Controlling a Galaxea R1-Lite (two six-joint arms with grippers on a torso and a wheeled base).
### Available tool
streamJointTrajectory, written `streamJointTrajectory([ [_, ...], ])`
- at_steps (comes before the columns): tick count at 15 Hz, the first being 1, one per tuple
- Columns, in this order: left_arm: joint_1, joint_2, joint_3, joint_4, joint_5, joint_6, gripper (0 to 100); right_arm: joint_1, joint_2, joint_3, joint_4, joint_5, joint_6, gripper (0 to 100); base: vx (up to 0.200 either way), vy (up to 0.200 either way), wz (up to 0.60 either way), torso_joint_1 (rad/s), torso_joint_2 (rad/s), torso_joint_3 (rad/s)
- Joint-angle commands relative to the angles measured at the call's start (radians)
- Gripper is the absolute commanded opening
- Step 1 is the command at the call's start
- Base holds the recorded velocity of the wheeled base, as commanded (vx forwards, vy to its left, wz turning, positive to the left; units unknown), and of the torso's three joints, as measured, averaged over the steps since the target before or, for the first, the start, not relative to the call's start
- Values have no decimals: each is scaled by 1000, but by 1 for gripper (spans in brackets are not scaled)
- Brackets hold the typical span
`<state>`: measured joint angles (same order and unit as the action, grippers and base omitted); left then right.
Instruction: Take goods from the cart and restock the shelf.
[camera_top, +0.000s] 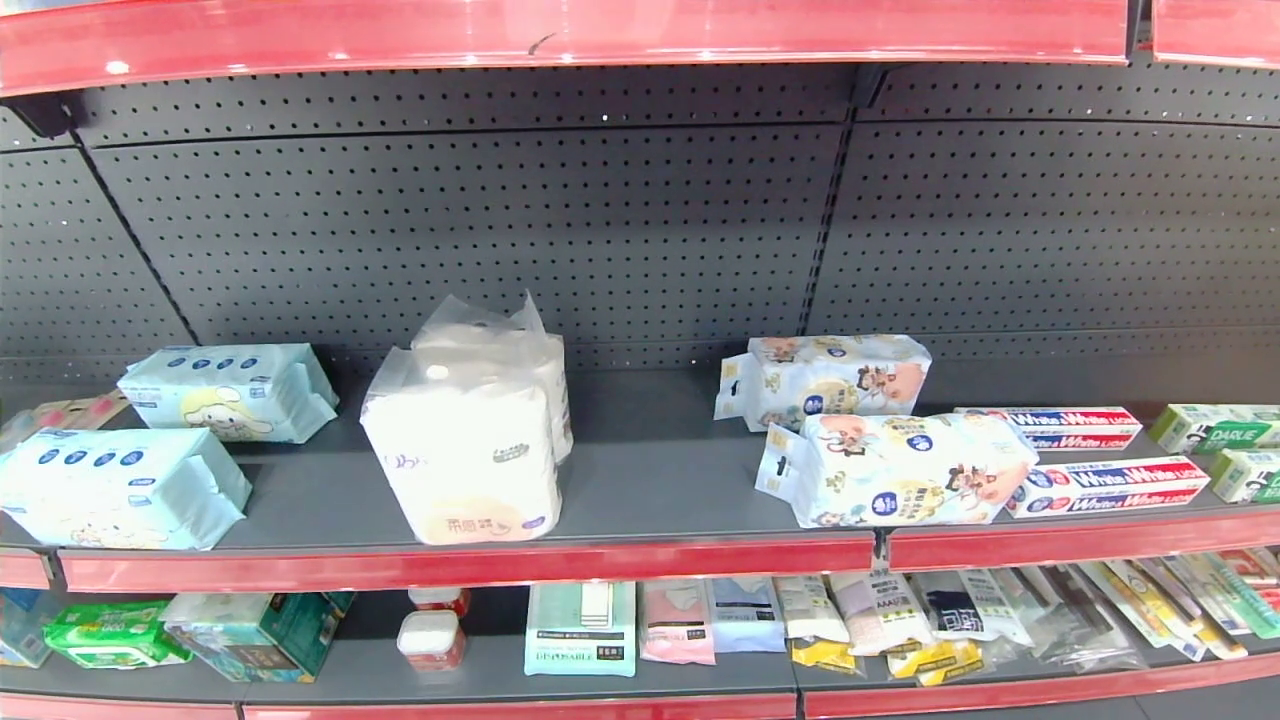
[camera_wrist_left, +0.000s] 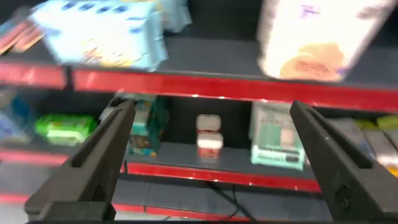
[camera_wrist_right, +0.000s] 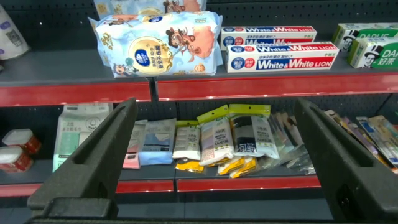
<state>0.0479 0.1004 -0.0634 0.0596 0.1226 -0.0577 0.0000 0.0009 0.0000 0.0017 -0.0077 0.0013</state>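
Shelf (camera_top: 650, 470): grey deck, red lip.
Roll pack (camera_top: 465, 455): centre, upright, at front lip.
Cartoon pack (camera_top: 900, 470): 3 o'clock, flat, long axis 9-to-3, tab toward 9.
Left gripper (camera_wrist_left: 211, 106): spread, empty.
Right gripper (camera_wrist_right: 216, 104): spread, empty.

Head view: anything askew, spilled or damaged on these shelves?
Nothing looks spilled or torn. The front cartoon-print pack and the one behind it lie skewed to the shelf edge, with the front one against a toothpaste box. The blue tissue pack at the front left is angled too. Below, yellow packets lie loose in front of their row.
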Motion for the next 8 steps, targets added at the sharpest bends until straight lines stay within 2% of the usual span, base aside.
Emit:
streamJointTrajectory([
  [1, -2, -38, 37, -37, 35, -11, 100, 0, 1, 0, 0, 0, -1, 100, 0, 0, 0, 0, 0, 0],
  [2, -2, -38, 56, -72, 63, -10, 100, 0, -1, 0, 0, 0, -1, 100, 0, 0, 0, 0, 0, 0],
  [3, -2, -38, 63, -116, 104, 50, 100, 0, 1, 0, 0, 0, -1, 100, 0, 0, 0, 0, 0, 0],
  [4, -23, -56, 63, -115, 32, 108, 100, 0, -1, 0, 0, 0, 0, 100, 0, 0, 0, 0, 0, 0],
  [5, -59, -88, 63, -103, -126, 160, 100, 0, 1, 0, 0, 0, -1, 100, 0, 0, 0, 0, 0, 0],
  [6, -52, -79, 57, -78, -239, 174, 100, 0, 1, 0, 0, 0, -1, 100, 0, 0, 0, 0, 0, 0],
  [7, -36, -79, 56, -73, -193, 173, 100, 0, 1, 0, 0, 0, 0, 100, 0, 0, 0, 0, 0, 0],
  [8, -34, -85, 59, -81, -121, 162, 100, 0, 1, 0, 0, 0, -1, 100, 0, 0, 0, 0, 0, 0],
])
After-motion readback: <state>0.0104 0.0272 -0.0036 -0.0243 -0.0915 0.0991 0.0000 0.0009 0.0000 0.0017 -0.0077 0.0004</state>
